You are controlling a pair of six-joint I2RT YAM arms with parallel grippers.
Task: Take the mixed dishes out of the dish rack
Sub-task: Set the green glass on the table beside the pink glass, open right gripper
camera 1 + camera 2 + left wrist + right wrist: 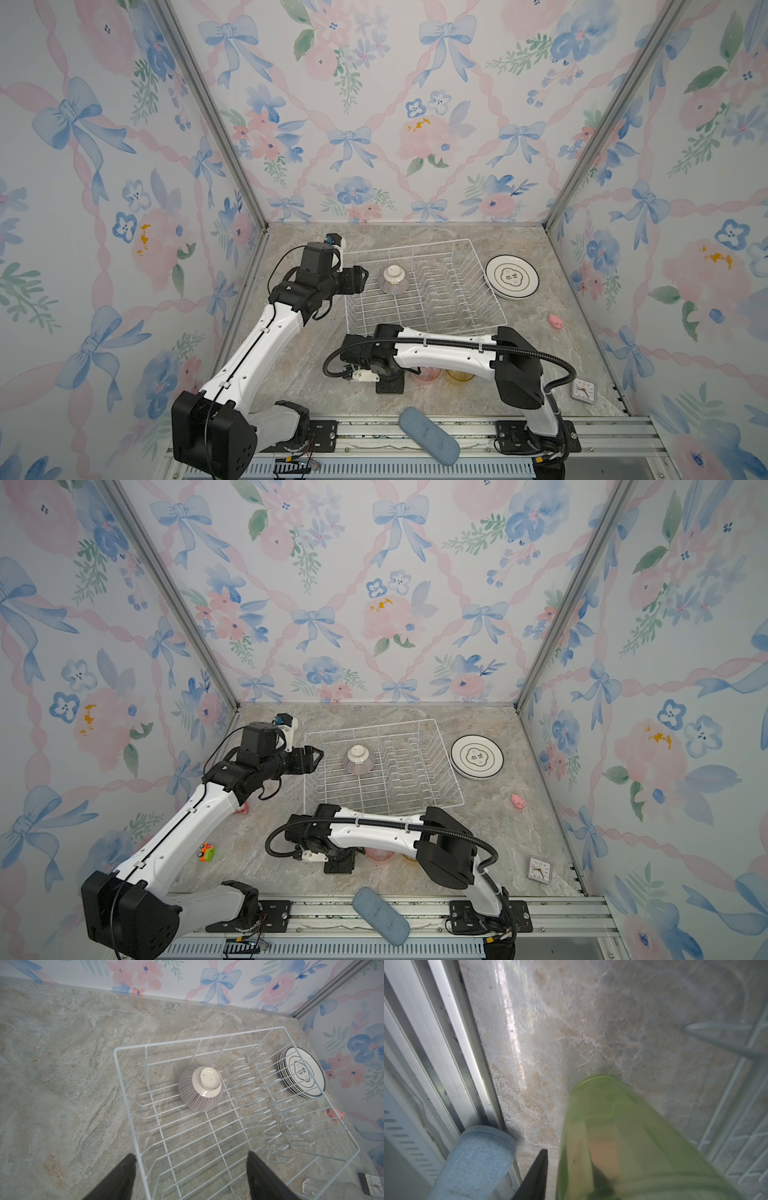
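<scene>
The white wire dish rack (415, 245) (197, 1038) holds only the pinkish striped bowl (392, 279) (358, 759) (200, 1087), upside down. A stack of dark-rimmed plates (512, 277) (301, 1073) lies on the table right of the rack. My left gripper (361, 276) (191, 1155) hangs open over the rack's left rim, left of the bowl. In front of the rack, my right gripper (569, 1158) stands astride the wall of the green tumbler (623, 1136). One finger is inside it and the other outside, a little off the wall. Pink (428, 374) and yellow (459, 377) tumblers peek out from under the right arm.
A blue oblong pad (428, 436) (475, 1159) lies across the front metal rail, close to the right gripper. A small pink toy (554, 320) and a small clock (582, 390) sit at the right. A toy car (206, 851) rests by the left arm.
</scene>
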